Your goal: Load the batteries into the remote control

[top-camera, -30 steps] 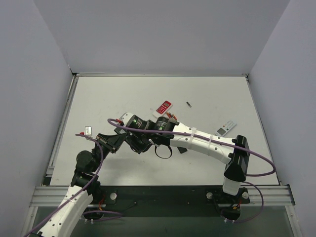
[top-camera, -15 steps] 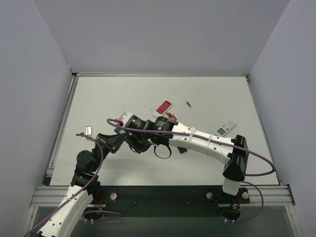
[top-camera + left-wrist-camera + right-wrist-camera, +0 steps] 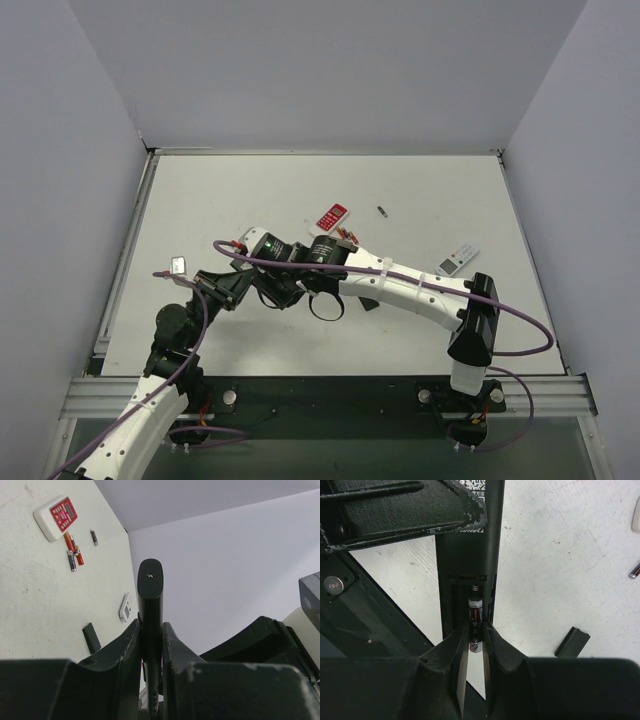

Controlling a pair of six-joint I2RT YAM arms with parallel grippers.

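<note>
pale bench spreads under both arms. left hand is clamped tight on the black remote; right hand, nearly closed, pinches a battery in the remote's bay. a skewed push could jam it or flip it out.

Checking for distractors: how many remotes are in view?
3. The black remote is clamped in the left hand; the red-and-white remote lies mid-way across the table; the white-grey remote lies right of it, nearer. Others could be hidden.
</note>
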